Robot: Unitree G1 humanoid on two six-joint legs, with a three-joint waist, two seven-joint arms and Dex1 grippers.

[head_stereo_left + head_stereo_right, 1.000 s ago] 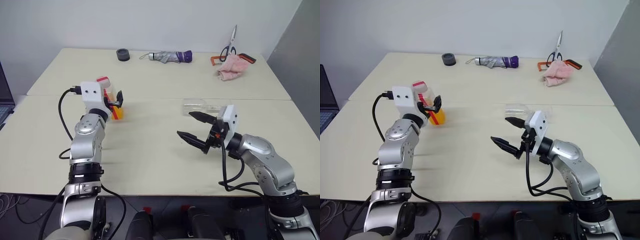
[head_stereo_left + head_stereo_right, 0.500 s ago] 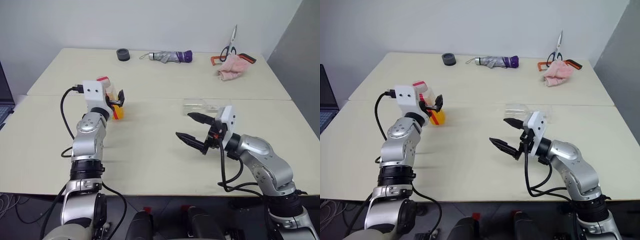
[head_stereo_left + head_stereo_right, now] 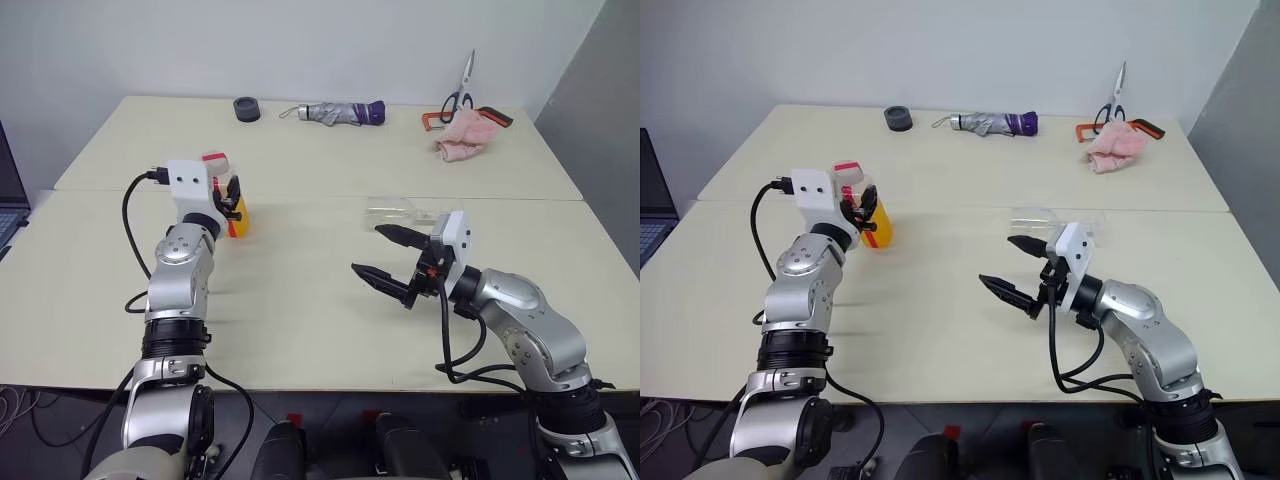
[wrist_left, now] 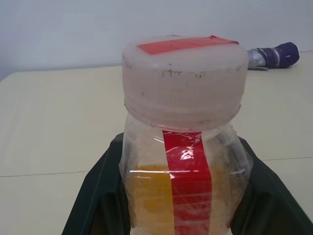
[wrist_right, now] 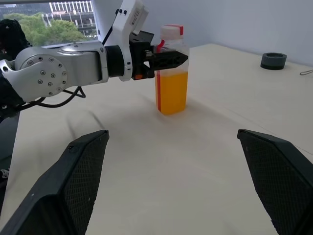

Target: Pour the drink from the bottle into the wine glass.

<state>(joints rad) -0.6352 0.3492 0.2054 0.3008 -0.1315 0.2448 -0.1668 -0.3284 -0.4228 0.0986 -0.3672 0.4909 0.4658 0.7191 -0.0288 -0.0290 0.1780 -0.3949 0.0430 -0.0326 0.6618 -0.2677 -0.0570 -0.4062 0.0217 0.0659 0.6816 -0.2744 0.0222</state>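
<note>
Pale desk [image 3: 300, 300], white wall behind. Left gripper [image 3: 862, 212] clamped on bottle [image 5: 171, 71] upper body, just under cap; bottle upright on desk, drink [image 5: 171, 92] about halfway up, safe to lift. Glass [image 3: 398, 211] lies toppled near right gripper [image 3: 388, 256], jaws apart, likely for righting it.
</note>
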